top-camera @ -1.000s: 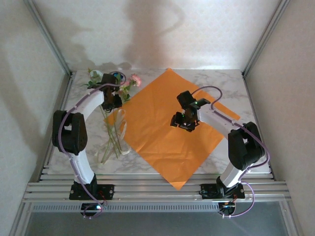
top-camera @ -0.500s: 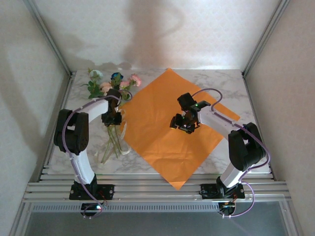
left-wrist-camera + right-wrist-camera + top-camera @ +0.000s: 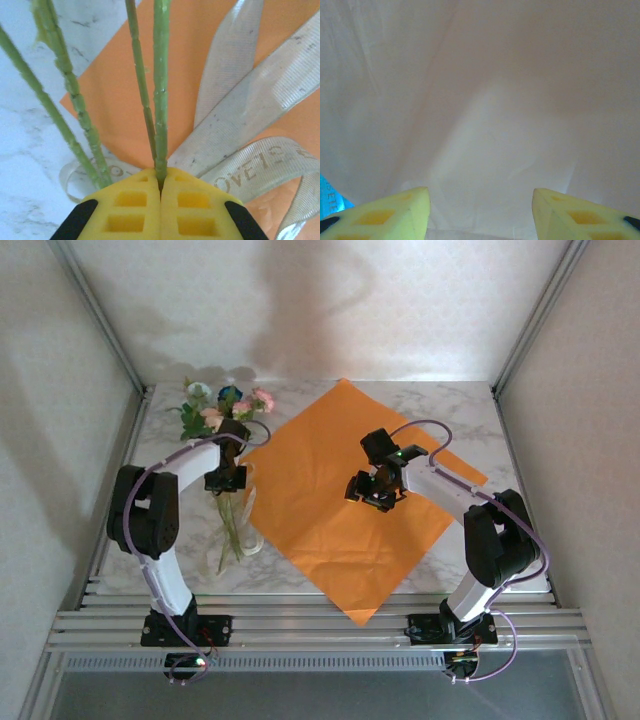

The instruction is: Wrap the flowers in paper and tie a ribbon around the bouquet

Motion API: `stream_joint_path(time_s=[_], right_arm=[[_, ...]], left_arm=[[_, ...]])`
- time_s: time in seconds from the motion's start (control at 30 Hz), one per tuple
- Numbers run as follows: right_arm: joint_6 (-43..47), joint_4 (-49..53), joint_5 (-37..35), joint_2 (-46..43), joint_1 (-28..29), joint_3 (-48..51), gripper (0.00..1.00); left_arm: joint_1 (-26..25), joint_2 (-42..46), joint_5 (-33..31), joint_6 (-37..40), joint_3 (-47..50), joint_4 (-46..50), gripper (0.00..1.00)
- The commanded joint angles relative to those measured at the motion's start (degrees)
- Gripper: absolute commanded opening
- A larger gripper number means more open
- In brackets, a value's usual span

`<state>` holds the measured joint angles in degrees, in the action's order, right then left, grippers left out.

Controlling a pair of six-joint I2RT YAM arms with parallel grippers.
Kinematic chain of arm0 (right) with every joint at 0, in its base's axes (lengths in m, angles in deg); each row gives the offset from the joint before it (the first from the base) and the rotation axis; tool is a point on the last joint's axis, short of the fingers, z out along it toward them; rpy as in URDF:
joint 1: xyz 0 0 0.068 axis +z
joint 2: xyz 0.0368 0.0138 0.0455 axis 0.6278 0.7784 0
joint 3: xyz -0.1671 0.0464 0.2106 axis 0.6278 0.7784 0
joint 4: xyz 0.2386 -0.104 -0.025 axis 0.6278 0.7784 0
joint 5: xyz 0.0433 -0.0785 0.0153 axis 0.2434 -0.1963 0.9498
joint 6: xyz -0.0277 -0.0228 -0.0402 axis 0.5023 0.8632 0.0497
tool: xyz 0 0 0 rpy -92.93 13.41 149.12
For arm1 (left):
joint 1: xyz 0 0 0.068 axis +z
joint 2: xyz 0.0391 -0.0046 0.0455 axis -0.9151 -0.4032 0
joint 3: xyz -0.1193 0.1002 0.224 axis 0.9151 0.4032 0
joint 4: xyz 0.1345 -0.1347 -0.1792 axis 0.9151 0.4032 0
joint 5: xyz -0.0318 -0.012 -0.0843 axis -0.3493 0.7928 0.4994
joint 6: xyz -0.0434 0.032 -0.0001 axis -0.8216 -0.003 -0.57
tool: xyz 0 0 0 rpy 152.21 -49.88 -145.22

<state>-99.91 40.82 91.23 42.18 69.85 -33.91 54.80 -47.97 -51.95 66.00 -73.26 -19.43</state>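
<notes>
Where the left gripper (image 3: pixel 161 181) closes in its wrist view, its two yellow fingers (image 3: pixel 131 206) are pressed together on one thick green stem of the flowers (image 3: pixel 161 90). A thinner stem lies against that one, and the fingertips hide whether it is pinched too. Two more stems run loose to the side. The stems cross the left corner of the paper (image 3: pixel 115 100). The ribbon (image 3: pixel 260 105) lies in loops on the paper beside them, with part of its printed lettering cut off by the fingers.

In the top view the left gripper (image 3: pixel 226 478) sits at the left corner of the paper (image 3: pixel 340 510). The flowers (image 3: pixel 225 405) spread their blooms off the paper, beyond that corner, on the marble table (image 3: pixel 420 405). The ribbon (image 3: pixel 250 530) is only a faint pale loop there, with no lettering readable.

The right gripper (image 3: pixel 372 490) hovers over the paper's middle. In its wrist view, the right gripper (image 3: pixel 480 200) has its fingers well apart with nothing between them. It faces a pale blurred surface I cannot identify.
</notes>
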Motion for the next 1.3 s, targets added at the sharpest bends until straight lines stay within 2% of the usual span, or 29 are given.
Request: stream_joint_path(time_s=[0.0, 0.33, 0.6, 0.97, 1.17, 1.27], right_arm=[[-0.68, 0.01, 0.09, -0.48, 0.15, 0.05, 0.57], [-0.46, 0.13, 0.05, 0.14, 0.14, -0.21, 0.57], [-0.58, 0.1, 0.35, 0.54, 0.19, -0.04, 0.57], [-0.49, 0.39, -0.04, 0.09, 0.15, 0.32, 0.57], [-0.63, -0.05, 0.09, 0.34, 0.16, 0.09, 0.57], [-0.67, -0.16, 0.14, 0.46, 0.15, -0.03, 0.57]], left_arm=[[-0.88, 3.42, -4.71, 1.35, -2.99, 3.58, 0.0], [-0.96, 6.92, -4.34, -0.51, -3.83, 4.49, 0.0], [-0.97, 2.27, 0.08, -0.9, -0.33, 1.35, 0.0], [-0.65, 0.7, 2.92, -1.57, 1.57, -0.2, 0.2], [-0.44, 0.54, 3.03, -1.4, 2.11, -0.13, 0.13], [-0.41, 0.37, 2.35, -1.15, 2.29, -0.24, 0.13]])
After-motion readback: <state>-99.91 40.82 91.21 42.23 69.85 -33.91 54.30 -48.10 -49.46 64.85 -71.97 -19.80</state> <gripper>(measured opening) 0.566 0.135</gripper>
